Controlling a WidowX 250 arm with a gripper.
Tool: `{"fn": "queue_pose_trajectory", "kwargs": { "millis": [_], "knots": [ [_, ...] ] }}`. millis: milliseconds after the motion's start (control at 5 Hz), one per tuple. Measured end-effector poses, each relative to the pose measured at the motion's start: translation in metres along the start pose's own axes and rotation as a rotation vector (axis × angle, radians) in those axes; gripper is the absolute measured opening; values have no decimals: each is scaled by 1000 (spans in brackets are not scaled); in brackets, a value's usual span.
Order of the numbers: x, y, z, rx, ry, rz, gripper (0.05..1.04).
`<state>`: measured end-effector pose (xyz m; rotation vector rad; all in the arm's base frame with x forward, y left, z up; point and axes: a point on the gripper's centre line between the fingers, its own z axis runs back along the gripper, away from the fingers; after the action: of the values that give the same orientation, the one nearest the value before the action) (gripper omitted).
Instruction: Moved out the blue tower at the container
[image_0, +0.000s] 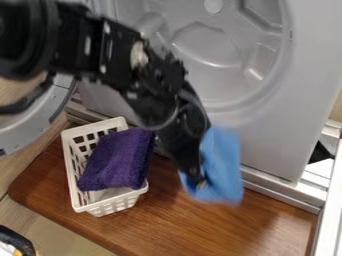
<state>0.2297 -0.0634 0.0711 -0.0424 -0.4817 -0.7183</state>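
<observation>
We have the blue towel (224, 165) in the black gripper (199, 183), which is closed on the cloth near its lower left part. The towel hangs beside the fingertips, mostly to their right in the view, its long axis running roughly up and down the picture. It is outside the white plastic basket (119, 204), to the basket's right and apart from it, over the wooden board (174, 225) in front of the washing machine (300, 75); whether its lower edge touches the wood, we cannot tell. The purple towel (120, 159) lies in the basket, on the far side of the gripper from our blue one. If the basket is the container meant, we judge the lifting out done and only the setting down left. We should lower the towel on this side, away from the basket, and release it without letting a loose fold catch on the fingers.
</observation>
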Motion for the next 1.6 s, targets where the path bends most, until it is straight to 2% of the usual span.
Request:
{"fn": "queue_pose_trajectory", "kwargs": {
  "millis": [200, 400, 600, 1000, 1200, 1400, 1600],
  "knots": [
    [-14, -11, -10, -24, -3, 22, 58],
    [-21, -18, -22, -37, -36, 16, 58],
    [-32, -25, -35, -56, -43, 4, 58],
    [-53, -23, -64, -61, -40, -1, 73],
    [-57, -23, -66, -71, -3, 23, 217],
    [-53, -30, -63, -90, 38, 27, 469],
    [-50, -34, -56, -87, 58, 5, 776]
  ]
}}
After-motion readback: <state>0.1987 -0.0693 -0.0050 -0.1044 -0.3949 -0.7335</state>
